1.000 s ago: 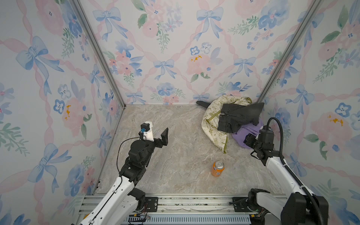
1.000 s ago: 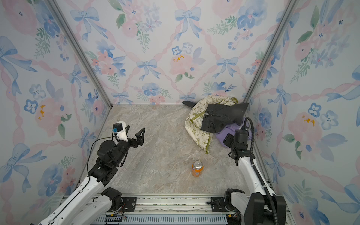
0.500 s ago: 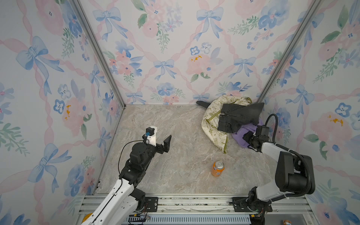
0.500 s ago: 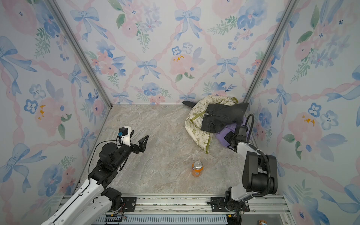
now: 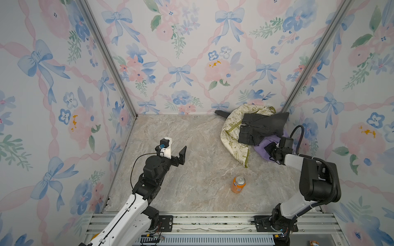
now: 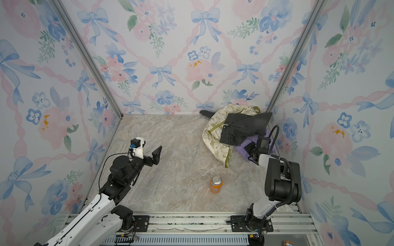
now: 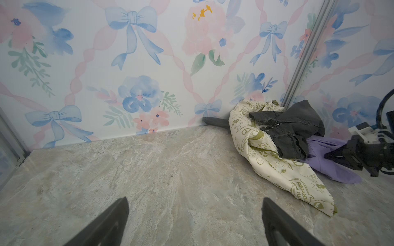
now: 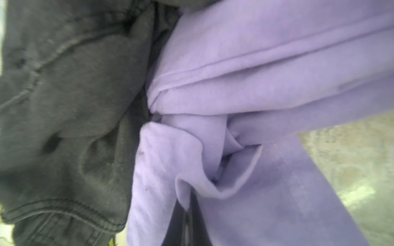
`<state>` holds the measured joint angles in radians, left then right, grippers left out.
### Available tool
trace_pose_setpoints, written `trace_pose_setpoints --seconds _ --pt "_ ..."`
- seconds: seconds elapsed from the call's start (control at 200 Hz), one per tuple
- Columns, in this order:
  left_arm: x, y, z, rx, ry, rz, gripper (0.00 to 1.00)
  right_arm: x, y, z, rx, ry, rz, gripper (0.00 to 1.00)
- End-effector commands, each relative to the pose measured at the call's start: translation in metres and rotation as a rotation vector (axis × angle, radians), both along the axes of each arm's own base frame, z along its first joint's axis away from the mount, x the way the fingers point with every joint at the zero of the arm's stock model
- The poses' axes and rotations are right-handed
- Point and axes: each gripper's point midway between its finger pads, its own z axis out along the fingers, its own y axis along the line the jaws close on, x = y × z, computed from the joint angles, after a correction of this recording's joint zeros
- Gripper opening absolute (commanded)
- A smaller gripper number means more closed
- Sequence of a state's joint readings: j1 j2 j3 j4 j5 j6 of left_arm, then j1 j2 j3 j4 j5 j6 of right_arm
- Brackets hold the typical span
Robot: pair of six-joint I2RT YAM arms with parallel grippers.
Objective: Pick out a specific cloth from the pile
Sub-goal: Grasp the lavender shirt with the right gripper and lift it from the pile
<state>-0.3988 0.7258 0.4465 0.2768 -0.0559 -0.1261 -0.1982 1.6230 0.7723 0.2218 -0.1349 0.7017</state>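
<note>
Floral-papered walls (image 5: 191, 53) enclose a marble-patterned table (image 5: 191, 132). The pile (image 5: 247, 133) sits in the far right corner. It is made up of a cream green-printed cloth (image 5: 231, 140), dark grey denim (image 5: 264, 125) draped over that, and the lavender cloth (image 5: 261, 151). The lavender cloth lies at the pile's near right edge, partly under the denim and resting on the table. The right gripper (image 5: 268, 149) lies low against it, jaws pressed together on a bunched fold. The left gripper (image 7: 195, 221) hovers over bare table at the left, well apart from the pile, jaws wide apart and empty. A small orange can (image 5: 238, 184) stands upright near the front.
</note>
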Motion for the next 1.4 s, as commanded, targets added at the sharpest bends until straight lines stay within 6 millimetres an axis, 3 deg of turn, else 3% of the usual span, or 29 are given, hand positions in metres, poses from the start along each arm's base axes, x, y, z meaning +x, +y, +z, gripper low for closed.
trace_pose_setpoints --seconds 0.0,0.28,0.415,0.63,0.84,0.87,1.09,1.39 --pt "0.002 0.010 -0.010 0.056 -0.038 0.044 0.98 0.006 0.001 0.045 -0.098 -0.103 0.010 0.00" --pt "-0.003 0.016 -0.005 0.079 -0.077 0.063 0.98 -0.010 0.037 0.128 -0.347 -0.175 0.095 0.00" --pt "-0.006 0.012 0.002 0.051 -0.073 0.040 0.98 -0.021 0.050 0.155 -0.377 -0.236 0.116 0.00" --pt "-0.012 0.009 0.012 0.000 -0.080 0.011 0.98 -0.034 0.065 0.188 -0.416 -0.302 0.174 0.00" --pt "-0.019 0.002 0.023 -0.049 -0.086 -0.037 0.98 -0.049 0.077 0.208 -0.434 -0.360 0.220 0.00" --pt "-0.024 0.004 0.032 -0.063 -0.115 -0.039 0.98 -0.050 0.079 0.211 -0.432 -0.370 0.232 0.00" --pt "-0.031 0.003 0.046 -0.085 -0.154 -0.059 0.98 -0.051 0.092 0.231 -0.422 -0.388 0.304 0.00" --pt "-0.037 0.010 0.051 -0.094 -0.180 -0.037 0.98 -0.057 0.095 0.288 -0.469 -0.495 0.321 0.00"
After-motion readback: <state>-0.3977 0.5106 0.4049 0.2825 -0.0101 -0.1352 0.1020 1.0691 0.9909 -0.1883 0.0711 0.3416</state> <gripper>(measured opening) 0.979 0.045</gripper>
